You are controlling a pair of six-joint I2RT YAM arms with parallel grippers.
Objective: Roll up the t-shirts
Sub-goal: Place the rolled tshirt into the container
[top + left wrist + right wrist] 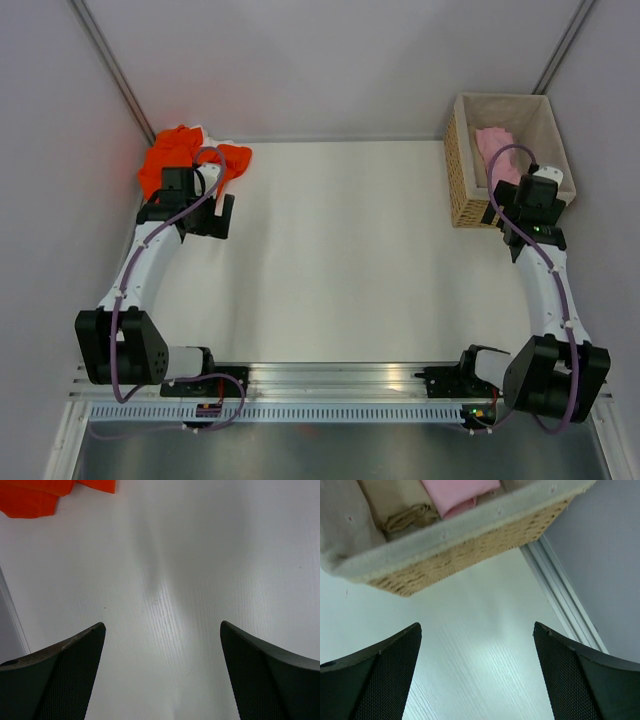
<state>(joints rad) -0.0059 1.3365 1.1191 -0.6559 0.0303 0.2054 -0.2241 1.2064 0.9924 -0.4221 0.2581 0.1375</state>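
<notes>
The orange t-shirt [175, 155] lies crumpled at the table's far left corner; only its edge [35, 497] shows at the top left of the left wrist view. My left gripper [218, 212] [162, 625] hangs just beside it over bare table, open and empty. The pink t-shirt [493, 145] [460, 492] lies folded inside the wicker basket [460, 185] [470, 555] at the far right. My right gripper [508, 218] [477, 625] sits just in front of the basket's near wall, open, with nothing between its fingers.
The white table [340, 260] stretches between the two arms. Grey walls close in on the left, back and right. A metal rail [565, 595] runs along the table's right edge, and the mounting rail [330, 380] spans the near edge.
</notes>
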